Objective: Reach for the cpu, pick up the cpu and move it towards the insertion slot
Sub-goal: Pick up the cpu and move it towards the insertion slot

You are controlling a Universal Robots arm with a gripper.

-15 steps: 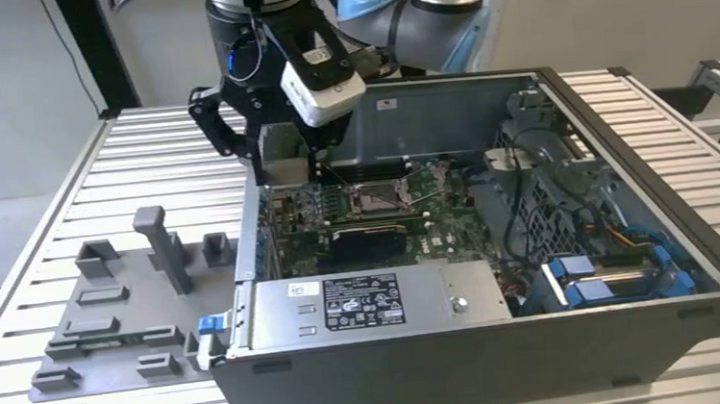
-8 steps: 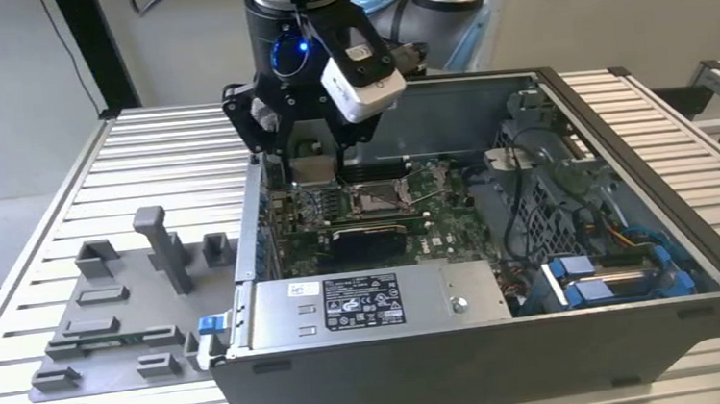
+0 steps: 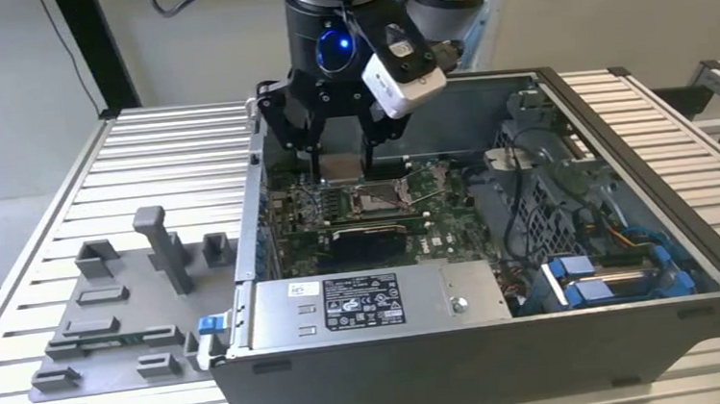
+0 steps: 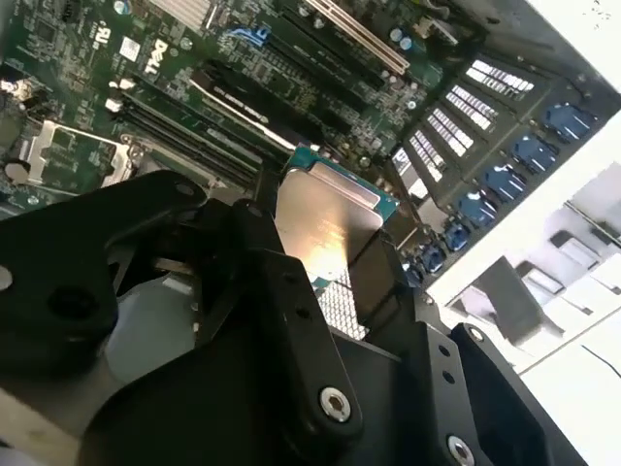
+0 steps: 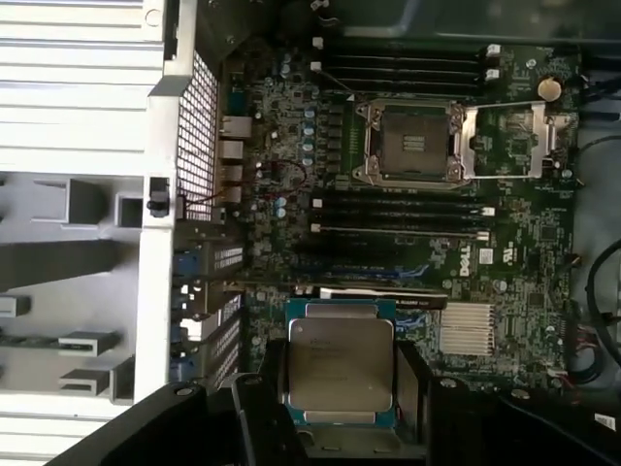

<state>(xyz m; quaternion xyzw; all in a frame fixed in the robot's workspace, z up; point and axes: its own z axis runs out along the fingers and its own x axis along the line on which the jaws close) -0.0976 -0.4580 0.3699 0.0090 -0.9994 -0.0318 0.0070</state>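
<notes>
The cpu [image 5: 340, 365] is clamped between the black fingers [image 5: 408, 388] of the hand [image 3: 338, 161], seen in both wrist views w/ its silver lid facing the camera. In the exterior view the hand is held inside the open PC case [image 3: 671, 235], low over the motherboard [image 3: 447, 239], cpu [image 3: 337, 169] just beside the insertion slot [image 3: 377, 198] on the exterior view's left, not yet above it.

In the first wrist view the insertion slot [image 5: 409, 144] is seen w/ its metal frame swung open and dark centre bare; memory slots [image 5: 398, 209] lie between it and the chip. For the step in hand, judged: chip to be kept level and carried clear of the memory slots and frame; squareness to the socket should be checked, since a tilted chip could damage the contacts. Grip appears to be on edges only, so slip is a risk if moved abruptly.

Further out: the case stands on a ribbed metal worktop [image 3: 40, 217]; a grey fixture plate [image 3: 118, 317] w/ blocks lies at the exterior view's left. Blue drive clips [image 3: 598, 285] and a power supply [image 3: 368, 303] are seen at the case's near side. Behind, a pale wall and floor.
</notes>
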